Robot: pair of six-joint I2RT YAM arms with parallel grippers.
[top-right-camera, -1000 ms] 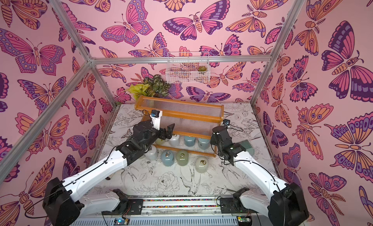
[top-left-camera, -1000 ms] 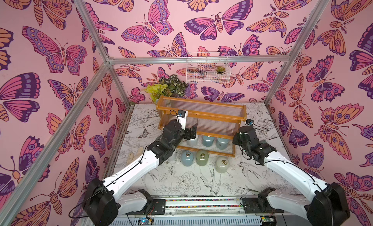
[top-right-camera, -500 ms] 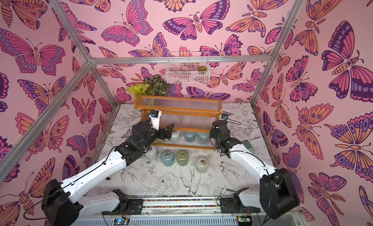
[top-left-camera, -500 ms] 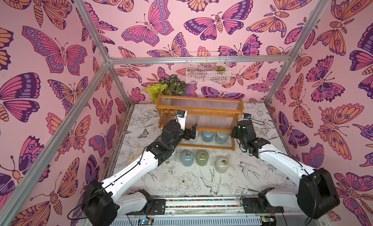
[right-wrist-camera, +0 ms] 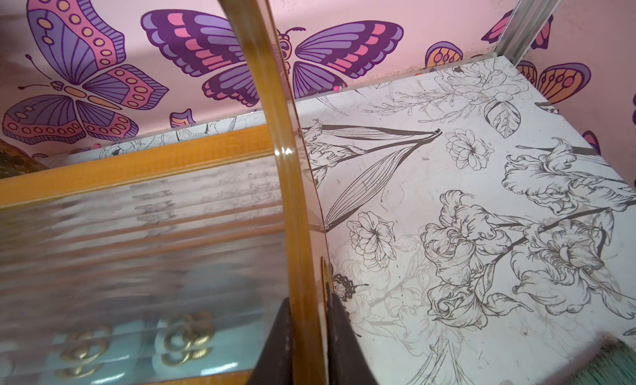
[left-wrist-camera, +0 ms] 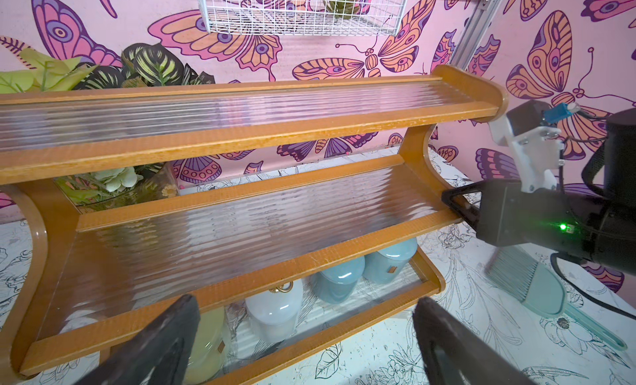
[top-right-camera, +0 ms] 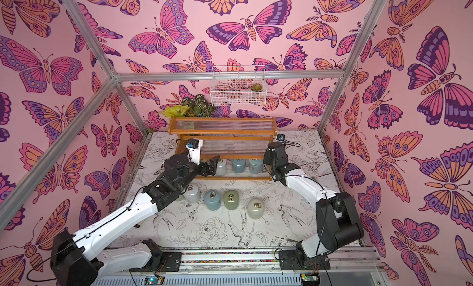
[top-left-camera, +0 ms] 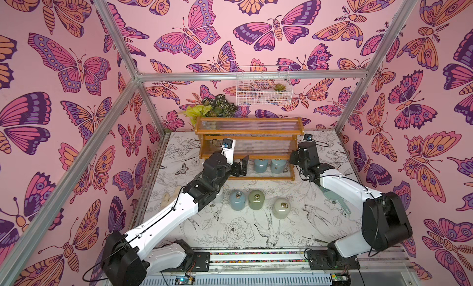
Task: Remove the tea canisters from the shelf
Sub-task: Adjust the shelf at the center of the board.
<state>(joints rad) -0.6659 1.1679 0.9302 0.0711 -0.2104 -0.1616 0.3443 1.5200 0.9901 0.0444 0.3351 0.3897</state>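
The unloading is looking well advanced. Both upper tiers of the shelf (top-left-camera: pixel 249 128) are lying bare, and the next pick is still to come.

In the left wrist view four tea canisters are sitting in a row on the bottom tier: a pale yellow canister (left-wrist-camera: pixel 206 345), a white canister (left-wrist-camera: pixel 275 307), an inner blue canister (left-wrist-camera: pixel 339 280) and an end blue canister (left-wrist-camera: pixel 389 259). Others are standing on the tabletop (top-right-camera: pixel 217 236) just in front of the shelf, among them a sage green canister (top-right-camera: pixel 230 199) and a cream canister (top-right-camera: pixel 256 208).

The left pincer (left-wrist-camera: pixel 306 302) is gaping wide and empty, hovering well above the level of the bottom tier and facing the shelf's upper tiers. The right pincer (right-wrist-camera: pixel 308 314) is clamping the shelf's right end panel, one jaw on each side of the wood, probably bracing the rack.

The shelf's long axis is running side to side, parallel to the back wall, and its open front is facing the robot. Every canister is standing upright, with its axis vertical and its ring-pull pointing up.

The next move is probably calling for a low entry under the middle tier's front rail. The jaws would straddle the white canister's body without nudging its neighbours. The canister would then be drawn forward clear of the rail before any lift.
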